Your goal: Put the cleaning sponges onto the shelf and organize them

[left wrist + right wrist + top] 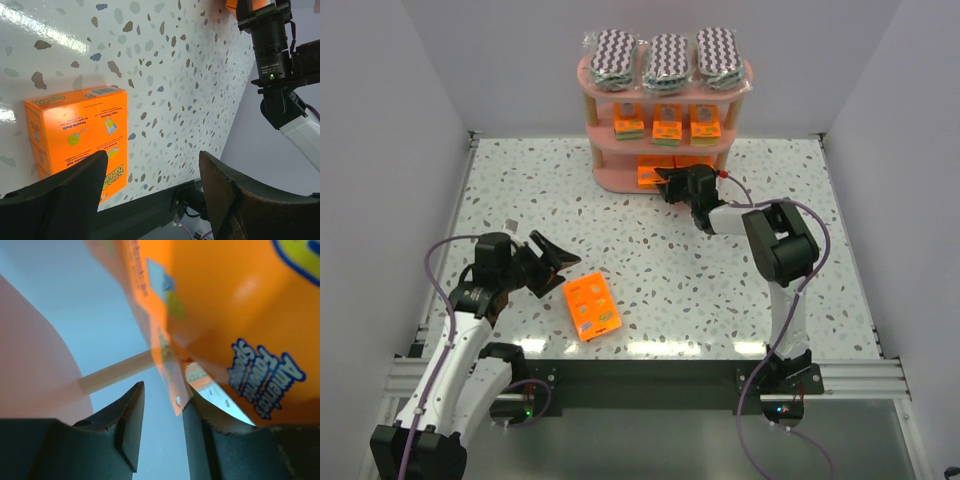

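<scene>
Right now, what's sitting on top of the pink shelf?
Three zigzag sponge packs lie side by side atop the shelf. Its top board beneath and behind them is covered.

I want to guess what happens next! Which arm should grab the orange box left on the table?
Left. The left gripper is open right beside the orange box, while the right gripper is away at the bottom tier of the shelf.

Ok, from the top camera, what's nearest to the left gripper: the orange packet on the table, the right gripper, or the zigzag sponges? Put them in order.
1. Orange packet: on the table, beside the left gripper.
2. Right gripper: across at the shelf, bottom tier.
3. Zigzag sponges: on the shelf's top, farthest back.
</scene>
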`<control>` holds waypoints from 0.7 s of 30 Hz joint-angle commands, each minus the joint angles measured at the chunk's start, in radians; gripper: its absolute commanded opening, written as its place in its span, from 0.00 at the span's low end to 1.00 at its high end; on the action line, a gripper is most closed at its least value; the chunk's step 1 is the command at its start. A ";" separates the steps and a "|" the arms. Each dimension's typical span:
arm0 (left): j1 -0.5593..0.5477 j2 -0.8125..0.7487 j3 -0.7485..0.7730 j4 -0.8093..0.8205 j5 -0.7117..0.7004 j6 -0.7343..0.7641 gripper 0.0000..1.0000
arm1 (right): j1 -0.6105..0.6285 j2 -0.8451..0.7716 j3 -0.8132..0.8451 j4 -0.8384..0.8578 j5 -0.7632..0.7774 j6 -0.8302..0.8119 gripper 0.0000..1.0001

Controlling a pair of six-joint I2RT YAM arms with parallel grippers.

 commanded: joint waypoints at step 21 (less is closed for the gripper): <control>0.006 -0.004 -0.074 0.148 0.026 -0.042 0.79 | -0.083 -0.241 -0.093 -0.294 -0.292 -0.170 0.55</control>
